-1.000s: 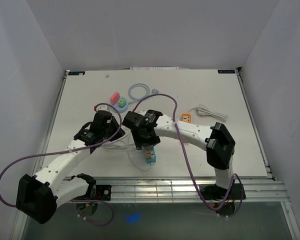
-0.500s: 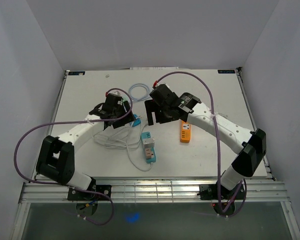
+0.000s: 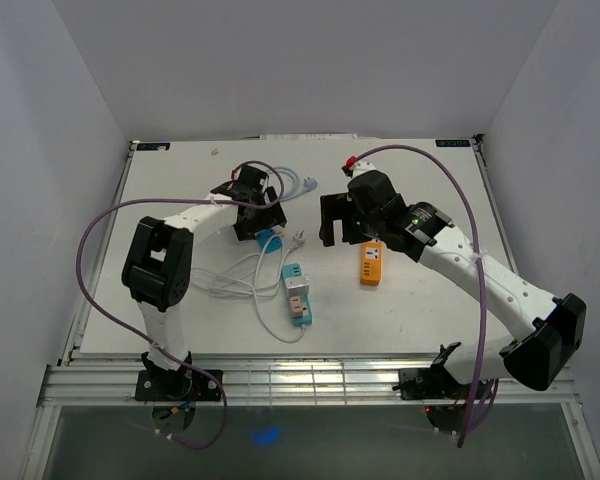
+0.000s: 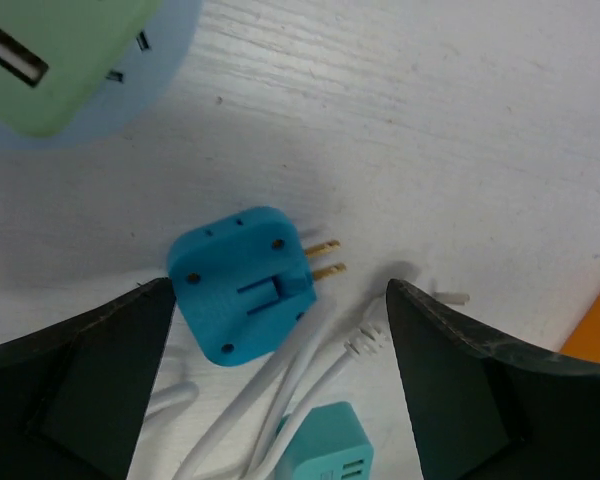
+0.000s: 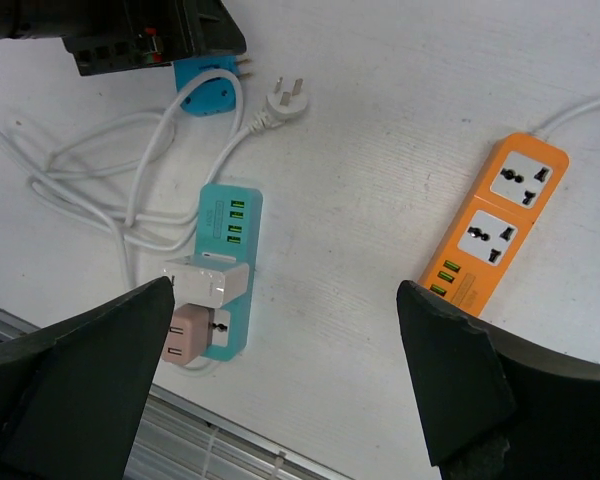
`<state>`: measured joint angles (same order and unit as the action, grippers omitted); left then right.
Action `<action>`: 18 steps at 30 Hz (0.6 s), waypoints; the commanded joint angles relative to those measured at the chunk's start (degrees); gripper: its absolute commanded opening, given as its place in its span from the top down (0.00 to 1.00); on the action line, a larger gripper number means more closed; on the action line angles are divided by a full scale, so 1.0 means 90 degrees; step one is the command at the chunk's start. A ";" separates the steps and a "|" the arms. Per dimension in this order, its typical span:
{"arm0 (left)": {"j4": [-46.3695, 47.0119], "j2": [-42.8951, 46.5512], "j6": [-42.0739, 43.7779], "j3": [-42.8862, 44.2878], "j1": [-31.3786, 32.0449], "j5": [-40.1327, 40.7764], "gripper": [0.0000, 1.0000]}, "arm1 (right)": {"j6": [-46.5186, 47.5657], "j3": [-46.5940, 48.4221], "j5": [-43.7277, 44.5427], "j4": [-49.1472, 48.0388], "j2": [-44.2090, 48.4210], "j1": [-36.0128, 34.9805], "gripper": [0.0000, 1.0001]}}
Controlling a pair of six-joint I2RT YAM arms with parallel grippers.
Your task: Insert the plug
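A blue plug adapter (image 4: 242,287) with two brass prongs lies flat on the white table, also seen in the top view (image 3: 270,238). My left gripper (image 4: 280,295) hangs open just above it, one finger on each side, touching nothing. Beside it lies a white three-pin plug (image 5: 285,100) on a white cable. That cable runs to the teal power strip (image 5: 228,262), which carries a white adapter (image 5: 208,283) and a pink adapter (image 5: 188,335). My right gripper (image 5: 283,295) is open and empty, high over the table between the teal strip and the orange power strip (image 5: 495,225).
A green adapter (image 4: 50,50) sits on a pale blue thing just behind the blue plug. A pale blue coiled cable (image 3: 280,182) lies at the back. White cable loops (image 3: 230,280) spread left of the teal strip. The table's front edge (image 5: 230,445) is near the strip.
Both grippers have opened wide. The left arm stretched back and right to hover over the blue plug. The right arm lifted off the teal strip and swung back and right.
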<state>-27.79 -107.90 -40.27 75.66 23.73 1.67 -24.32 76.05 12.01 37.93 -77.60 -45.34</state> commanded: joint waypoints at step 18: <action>-0.1336 -0.0931 -0.0780 0.1271 -0.0087 0.0390 0.16 | 0.0485 -0.0598 -0.0972 -0.0836 0.0497 0.0643 0.03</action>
<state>-38.63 -116.01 -48.25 84.77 23.09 5.45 -21.52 71.22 5.58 33.28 -75.31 -40.25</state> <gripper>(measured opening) 0.852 0.973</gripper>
